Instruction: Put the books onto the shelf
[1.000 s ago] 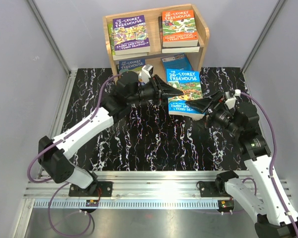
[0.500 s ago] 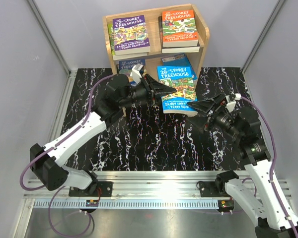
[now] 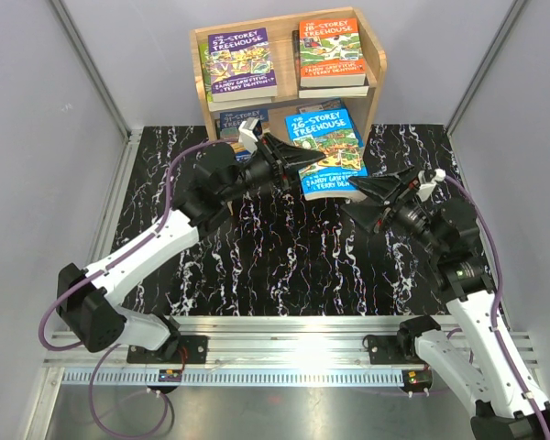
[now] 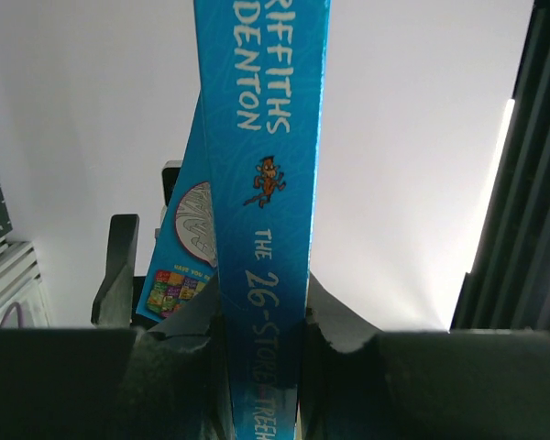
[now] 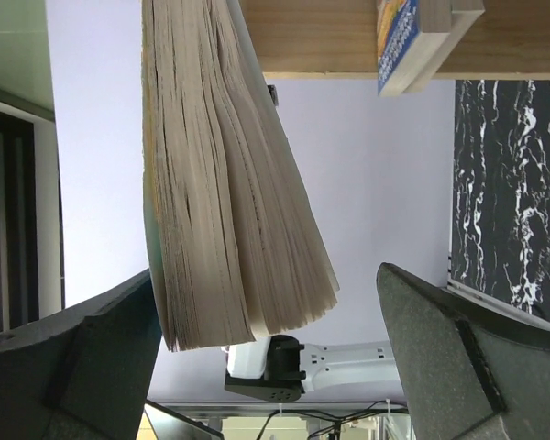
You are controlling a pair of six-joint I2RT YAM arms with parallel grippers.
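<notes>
The black marbled counter (image 3: 284,266) fills the middle of the overhead frame. The wooden shelf (image 3: 377,69) stands at its far edge, upper centre. On the shelf's upper tier a purple book (image 3: 240,60) lies flat on the left and an orange book (image 3: 330,50) on the right, each on top of another book. A dark blue book (image 3: 243,119) shows in the left of the lower tier.

A blue book (image 3: 325,151) hangs in the air just in front of the lower tier, its cover facing up at the overhead camera. Its long axis runs up and down the frame, leaning a little to the left at the top. The title end points at the shelf opening and the bottom end points back over the counter. Its spine is on the left side and its page edge on the right.

The left pincer (image 3: 301,165) reaches in from the left and is nearly closed, clamped on the spine of the blue book. In the left wrist view the spine stands upright between the two fingers, which press on it from both sides.

The right pincer (image 3: 357,194) sits at the book's lower right corner with its fingers spread wide, holding nothing. In the right wrist view the fanned page edge hangs between the two fingers, nearer the left one. Whether it touches that finger cannot be told.
</notes>
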